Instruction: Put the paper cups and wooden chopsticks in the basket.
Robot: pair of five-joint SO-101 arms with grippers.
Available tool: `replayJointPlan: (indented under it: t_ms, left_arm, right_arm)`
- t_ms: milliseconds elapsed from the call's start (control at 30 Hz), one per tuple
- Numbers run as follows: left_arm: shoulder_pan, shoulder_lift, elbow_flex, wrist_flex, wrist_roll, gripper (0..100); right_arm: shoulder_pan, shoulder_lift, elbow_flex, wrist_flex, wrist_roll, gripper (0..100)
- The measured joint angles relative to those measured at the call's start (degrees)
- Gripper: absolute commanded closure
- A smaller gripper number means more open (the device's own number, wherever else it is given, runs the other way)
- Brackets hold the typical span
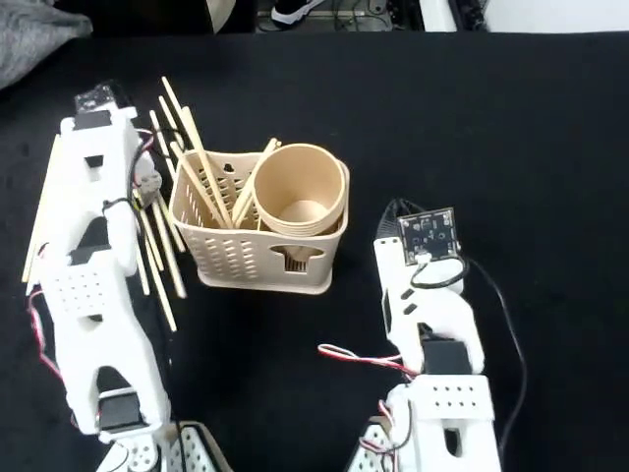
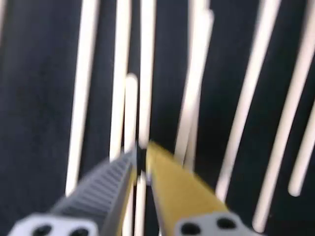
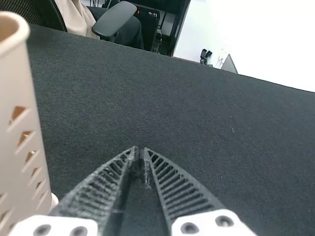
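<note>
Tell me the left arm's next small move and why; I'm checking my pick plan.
Likely lift straight up. The fingers of the left gripper look shut on one chopstick among others lying on the table beside the basket, which already holds the cups; raising it first should clear its neighbours.

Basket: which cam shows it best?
High view: the whole basket from above, with stacked paper cups and several chopsticks inside. The right wrist view catches one perforated wall; the left wrist view looks at loose chopsticks instead.
</note>
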Motion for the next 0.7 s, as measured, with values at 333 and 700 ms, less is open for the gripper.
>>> replayJointPlan:
  t_ms: [333,700]
  left_arm:
    - [0.1,0.9,-1.8,2.1,-0.2,97]
    - [0.0,2.1,-4.2,7.6,-0.1,84]
  right_arm:
    - [0.0,0.0,0.0,0.0,0.0,98.7]
    - [0.0,0.0,0.0,0.0,0.0,98.7]
